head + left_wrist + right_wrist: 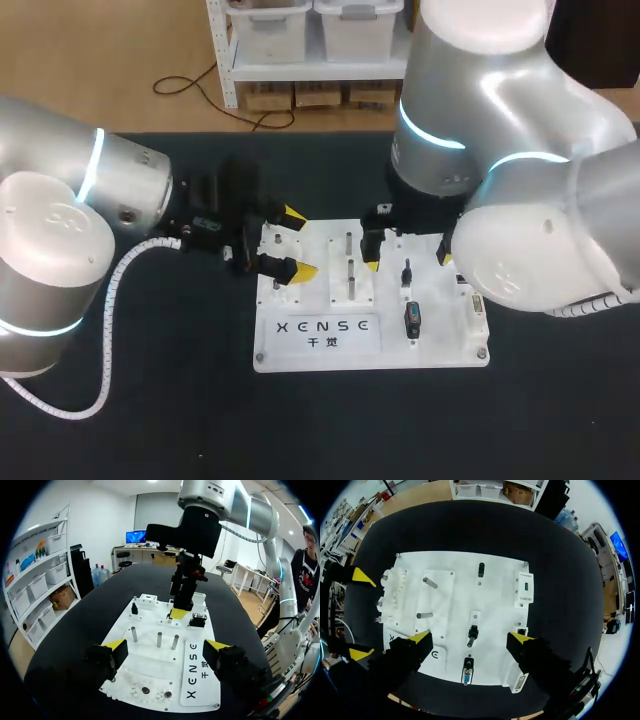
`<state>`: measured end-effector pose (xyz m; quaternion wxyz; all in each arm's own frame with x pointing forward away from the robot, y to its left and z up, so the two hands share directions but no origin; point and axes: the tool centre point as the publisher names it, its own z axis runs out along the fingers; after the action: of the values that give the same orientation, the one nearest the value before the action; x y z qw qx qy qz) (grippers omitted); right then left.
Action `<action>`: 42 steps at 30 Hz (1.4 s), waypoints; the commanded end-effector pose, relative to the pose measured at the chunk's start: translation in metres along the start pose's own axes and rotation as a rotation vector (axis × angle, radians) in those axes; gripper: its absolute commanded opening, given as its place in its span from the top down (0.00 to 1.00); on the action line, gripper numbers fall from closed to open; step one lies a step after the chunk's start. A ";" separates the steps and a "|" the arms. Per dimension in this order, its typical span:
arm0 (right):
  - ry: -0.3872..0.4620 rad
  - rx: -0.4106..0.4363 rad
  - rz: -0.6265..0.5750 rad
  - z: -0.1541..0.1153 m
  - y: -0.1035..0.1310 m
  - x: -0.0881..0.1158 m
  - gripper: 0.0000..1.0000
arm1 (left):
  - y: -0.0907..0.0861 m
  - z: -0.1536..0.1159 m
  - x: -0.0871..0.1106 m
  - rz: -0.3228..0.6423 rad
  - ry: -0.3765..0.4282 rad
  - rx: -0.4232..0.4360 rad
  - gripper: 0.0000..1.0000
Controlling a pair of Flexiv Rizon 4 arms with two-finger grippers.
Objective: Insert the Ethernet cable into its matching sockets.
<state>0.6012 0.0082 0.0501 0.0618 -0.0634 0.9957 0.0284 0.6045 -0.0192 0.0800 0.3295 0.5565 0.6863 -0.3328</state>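
Table point(150, 420), board point(440, 345); left gripper point(166, 645), right gripper point(470, 638) (both spread).

White board point(448, 342), black table point(180, 425)

The worktop point(150, 400) has a black, matt covering with no shine; whether it is cloth or a soft mat cannot be told. The board point(445, 350) lying on it is white plastic, smooth and matt. The pegs point(159, 639) standing on the board are bare metal, smooth and bright. The left arm point(60, 230) and the right arm point(520, 200) have smooth silver-grey shells with a satin sheen that catches the light. A ribbed spiral wrap point(115, 280) of white plastic sheathes the left arm's cable. The left end effector point(166, 646) and the right end effector point(470, 637) have matt black bodies and flat yellow tips, either plastic or rubber.
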 end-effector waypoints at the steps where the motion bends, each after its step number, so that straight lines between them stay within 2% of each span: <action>1: 0.003 0.000 0.000 0.009 -0.002 0.000 0.00 | 0.000 0.001 0.001 0.001 -0.003 -0.002 0.00; 11: 0.024 0.002 -0.031 0.022 -0.002 -0.006 0.00 | 0.000 0.001 0.001 0.001 -0.003 -0.002 0.00; 12: 0.025 0.003 -0.032 0.023 -0.002 -0.006 0.04 | 0.000 0.001 0.001 0.001 -0.003 -0.002 0.00; 14: 0.030 0.006 -0.038 0.027 -0.003 -0.007 0.24 | 0.000 0.001 0.001 0.001 -0.003 -0.002 0.00; 16: 0.036 0.007 -0.043 0.028 -0.003 -0.007 0.50 | 0.000 0.001 0.001 0.001 -0.003 -0.002 0.00; 19: 0.045 0.012 -0.045 0.029 -0.002 -0.007 0.58 | 0.000 0.001 0.001 0.001 -0.003 -0.002 0.00; 22: 0.049 0.013 -0.043 0.029 -0.002 -0.006 0.71 | 0.000 0.001 0.001 0.001 -0.003 -0.002 0.00; 25: 0.055 0.016 -0.044 0.030 -0.003 -0.005 0.79 | 0.000 0.001 0.001 0.001 -0.003 -0.002 0.00; 26: 0.057 0.017 -0.044 0.030 -0.003 -0.004 0.83 | 0.000 0.001 0.001 0.001 -0.003 -0.002 0.00; 28: 0.059 0.019 -0.044 0.029 -0.003 -0.004 1.00 | 0.000 0.001 0.001 0.001 -0.003 -0.002 0.00; 34: 0.063 0.025 -0.040 0.026 -0.005 -0.001 1.00 | 0.000 0.001 0.001 0.001 -0.003 -0.002 0.00; 42: 0.063 0.029 -0.038 0.003 -0.006 -0.001 1.00 | 0.000 0.001 0.001 0.001 -0.003 -0.002 0.00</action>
<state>0.6063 0.0063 0.0359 0.0320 -0.0829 0.9960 0.0105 0.6046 -0.0192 0.0800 0.3295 0.5565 0.6863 -0.3329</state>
